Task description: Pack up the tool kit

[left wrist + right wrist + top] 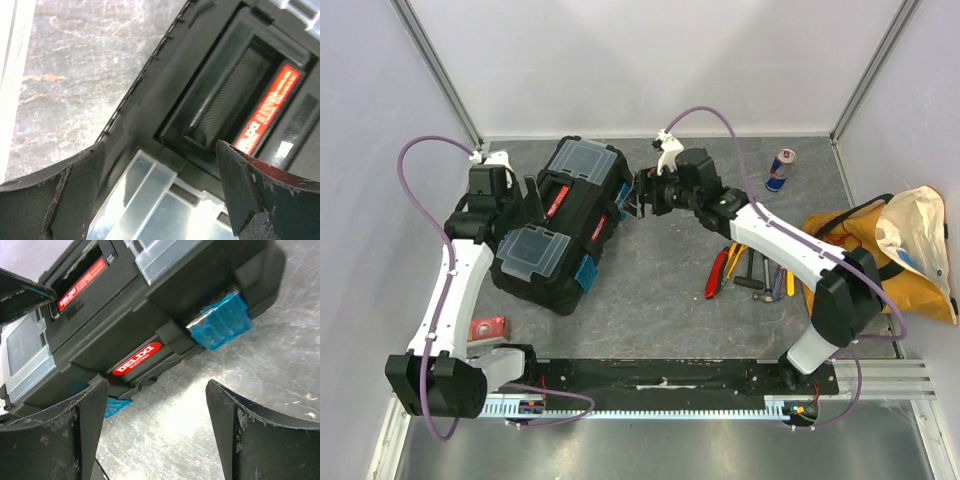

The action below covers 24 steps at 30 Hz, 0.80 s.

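Your toolbox lies lengthwise from near-left to far-right, blue latches facing right; both jaws gape wide, gripping nothing.

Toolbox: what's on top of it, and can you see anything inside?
On top of the toolbox are two clear-lidded compartments, one at each end of a handle with a red label. It looks closed, so the main interior is hidden.

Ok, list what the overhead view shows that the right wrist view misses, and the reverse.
Only overhead: the hand tools, the drink can and the yellow bag, all right of the toolbox. Only right wrist: the readable lettering on the red oval badge, framed by the right gripper with its fingers open. Both: the black toolbox, its clear lids, red handle label and a blue latch.
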{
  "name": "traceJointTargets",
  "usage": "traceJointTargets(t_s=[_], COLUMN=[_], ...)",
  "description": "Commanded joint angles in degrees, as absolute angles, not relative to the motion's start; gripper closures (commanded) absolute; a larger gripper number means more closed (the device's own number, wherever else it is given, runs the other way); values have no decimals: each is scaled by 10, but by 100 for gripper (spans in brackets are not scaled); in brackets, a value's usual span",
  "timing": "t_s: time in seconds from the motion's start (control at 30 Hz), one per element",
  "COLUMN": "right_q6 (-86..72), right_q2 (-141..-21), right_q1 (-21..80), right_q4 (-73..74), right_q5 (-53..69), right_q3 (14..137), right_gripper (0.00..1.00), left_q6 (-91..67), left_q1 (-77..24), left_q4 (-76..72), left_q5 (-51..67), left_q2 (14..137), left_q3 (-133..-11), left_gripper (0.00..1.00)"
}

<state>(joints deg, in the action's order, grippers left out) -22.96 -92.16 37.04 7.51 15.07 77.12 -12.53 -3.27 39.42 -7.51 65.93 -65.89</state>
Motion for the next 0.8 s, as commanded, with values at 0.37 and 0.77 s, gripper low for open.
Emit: traceJointTargets(t_s=[0.37, 0.77], right_q6=[-354, -373], right_q2=[-1048, -1121], right_q1=[408, 398], right_q4=[-36, -31], right_q5=[243, 218], right_q3=[825, 890], right_gripper=[19, 30], left_q6=[-143, -208], left_q1=[-4, -4], left_q4=[417, 332], left_q5=[123, 290], left_q2=[663, 711], left_q3=[-638, -599], left_gripper=[6, 17])
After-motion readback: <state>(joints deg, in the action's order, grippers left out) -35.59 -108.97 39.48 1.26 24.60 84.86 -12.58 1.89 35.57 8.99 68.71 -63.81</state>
